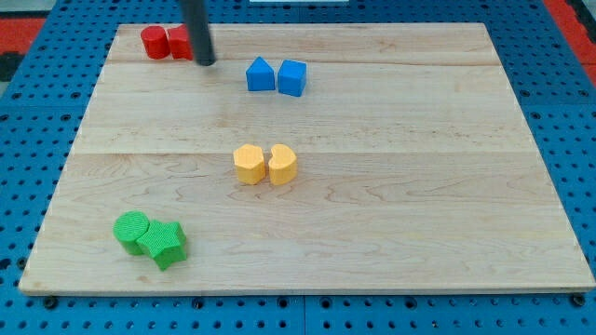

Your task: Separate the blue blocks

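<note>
Two blue blocks sit side by side near the view's top centre: a blue house-shaped block (pixel 260 74) on the left and a blue cube (pixel 292 77) close beside it on the right. My tip (pixel 206 62) is on the board to the left of the blue pair, apart from them by a short gap. It stands right next to the red blocks.
A red cylinder (pixel 154 42) and a second red block (pixel 179 42) sit at the top left, partly behind my rod. Two yellow blocks (pixel 265 164) sit at the centre. A green cylinder (pixel 131 230) and a green star (pixel 165 244) sit at the bottom left. The wooden board (pixel 419 186) lies on a blue pegboard.
</note>
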`<state>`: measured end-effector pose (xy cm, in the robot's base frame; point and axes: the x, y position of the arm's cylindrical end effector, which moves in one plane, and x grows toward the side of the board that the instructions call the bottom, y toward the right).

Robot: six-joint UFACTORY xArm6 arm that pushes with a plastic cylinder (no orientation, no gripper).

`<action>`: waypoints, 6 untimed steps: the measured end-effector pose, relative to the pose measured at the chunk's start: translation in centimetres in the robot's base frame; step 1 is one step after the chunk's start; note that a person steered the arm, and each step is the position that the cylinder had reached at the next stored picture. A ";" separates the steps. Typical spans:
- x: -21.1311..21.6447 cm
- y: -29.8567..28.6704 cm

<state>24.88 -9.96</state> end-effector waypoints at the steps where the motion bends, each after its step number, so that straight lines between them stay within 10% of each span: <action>1: 0.6 6.2; 3: 10.3 6.3; 6: 4.9 6.6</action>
<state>29.73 -3.37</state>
